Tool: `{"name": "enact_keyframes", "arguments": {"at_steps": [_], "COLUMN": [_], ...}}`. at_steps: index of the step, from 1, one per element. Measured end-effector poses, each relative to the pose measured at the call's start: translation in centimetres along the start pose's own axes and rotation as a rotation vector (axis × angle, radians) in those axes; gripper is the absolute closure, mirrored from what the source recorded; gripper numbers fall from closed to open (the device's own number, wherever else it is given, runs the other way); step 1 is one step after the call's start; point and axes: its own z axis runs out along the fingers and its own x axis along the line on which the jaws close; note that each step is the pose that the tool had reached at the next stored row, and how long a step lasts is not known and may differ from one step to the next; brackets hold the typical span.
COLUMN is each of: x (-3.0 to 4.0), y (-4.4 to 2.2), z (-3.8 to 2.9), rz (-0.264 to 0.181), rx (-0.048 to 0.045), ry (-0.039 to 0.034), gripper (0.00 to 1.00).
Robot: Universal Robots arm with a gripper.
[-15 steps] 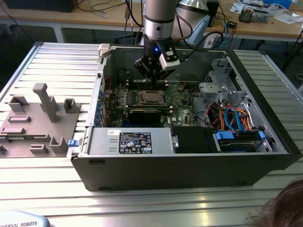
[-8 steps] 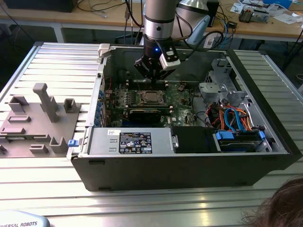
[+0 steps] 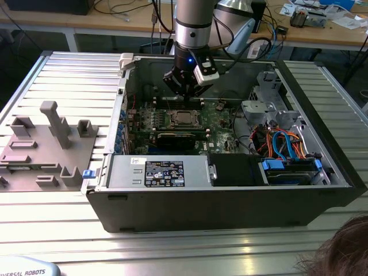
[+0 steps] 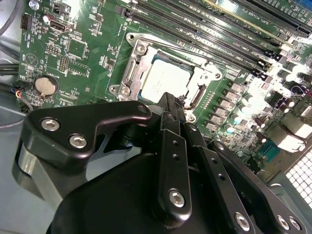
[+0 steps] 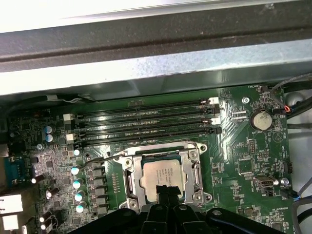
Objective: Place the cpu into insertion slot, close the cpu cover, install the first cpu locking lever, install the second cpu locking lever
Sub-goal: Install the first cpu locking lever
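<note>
Chip seated in socket, cover down over it; gripper just above chip, jaws closed, holding nothing.

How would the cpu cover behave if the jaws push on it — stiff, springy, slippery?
The cpu cover is a thin silvery frame around the cpu, so it probably flexes a little under a push. Its bare metal looks smooth, so the gripper could slide off. It lies flat over the insertion slot, so tipping seems unlikely.

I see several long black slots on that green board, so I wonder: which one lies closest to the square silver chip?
The long black slot right beside the cover framing the cpu is closest; the other three lie farther off, towards the case wall.
</note>
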Motion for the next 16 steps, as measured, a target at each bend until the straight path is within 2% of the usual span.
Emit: {"name": "enact_keyframes", "arguments": {"at_steps": [16], "x": [0.0], "y": [0.0], "z": [0.0], "rz": [-0.012], "rx": [-0.0001], "ry": [-0.0004], "gripper": [0.89]}}
